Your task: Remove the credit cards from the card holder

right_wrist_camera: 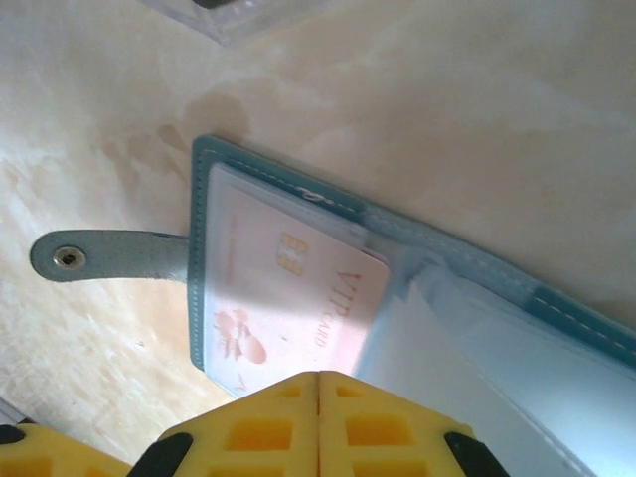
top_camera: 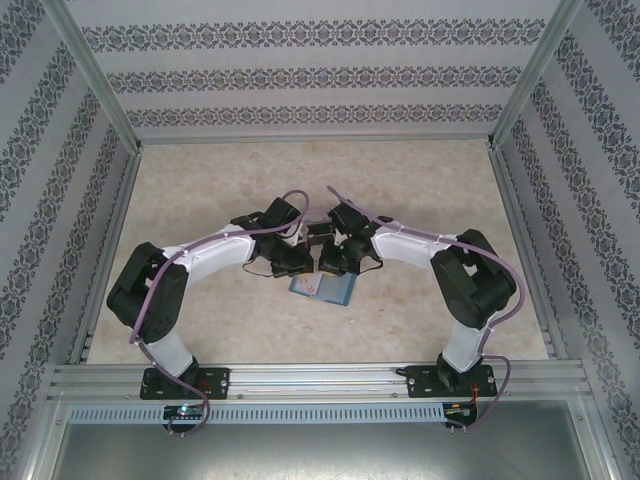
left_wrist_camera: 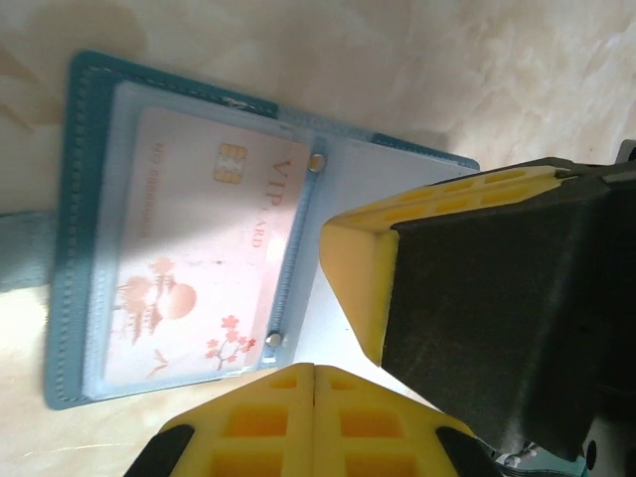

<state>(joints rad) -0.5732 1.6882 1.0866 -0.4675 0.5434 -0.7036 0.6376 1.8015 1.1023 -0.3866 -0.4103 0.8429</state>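
My left tool (left_wrist_camera: 316,386) and right tool (right_wrist_camera: 318,390), both closed, sat beside the credit card (left_wrist_camera: 199,260) (pinning the card holder (left_wrist_camera: 68,248) open, probably).

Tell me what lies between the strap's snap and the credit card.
In the right wrist view, from the snap runs the rest of the teal strap, then the stitched teal border of the card holder, then the credit card.

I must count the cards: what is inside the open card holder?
One pale pink VIP card lies in a clear sleeve of the card holder. The other sleeves are stacked and cloudy; their contents are hidden.
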